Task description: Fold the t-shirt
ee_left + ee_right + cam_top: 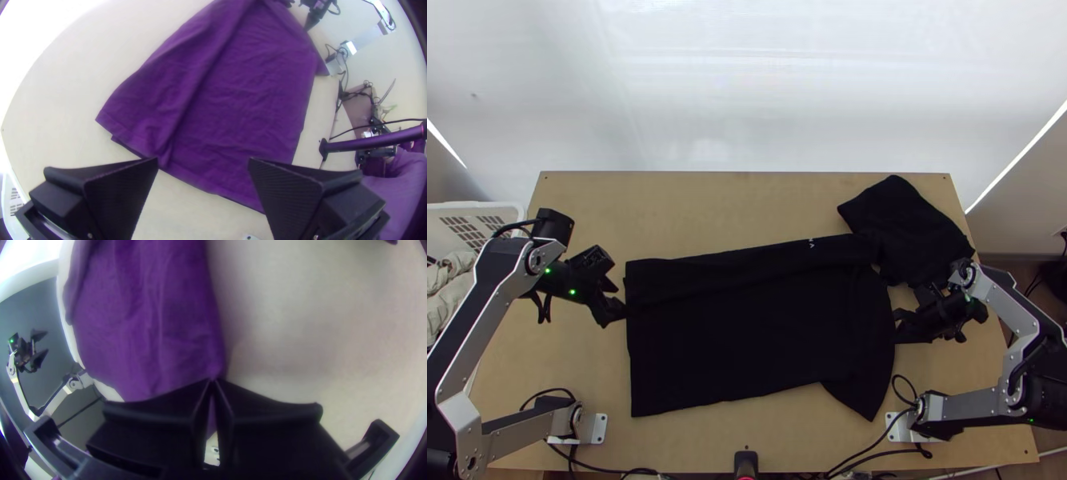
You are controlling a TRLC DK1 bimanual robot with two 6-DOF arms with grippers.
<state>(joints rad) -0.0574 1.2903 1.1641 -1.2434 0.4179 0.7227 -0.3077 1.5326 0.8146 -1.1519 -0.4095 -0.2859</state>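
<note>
Left arm (480,330) bent over the desk (707,208); left tool (204,161) at the hem (629,368), fingers wide apart, empty. T-shirt (747,336) mid-desk, far side apparently turned inward, near sleeve (859,396) jutting out. Early stage; sleeve and crosswise folds likely left. Right tool (213,380) low at the shirt's right end, fingers together, edge seemingly pinched.

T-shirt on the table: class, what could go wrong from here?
The right gripper is shut on the t-shirt at its edge; pulling might skew the cloth, as the left gripper stands open at the hem.

The left gripper may catch just one layer, since the strip folded over along the far side reaches the hem.

That strip could slip back if tugged.
</note>
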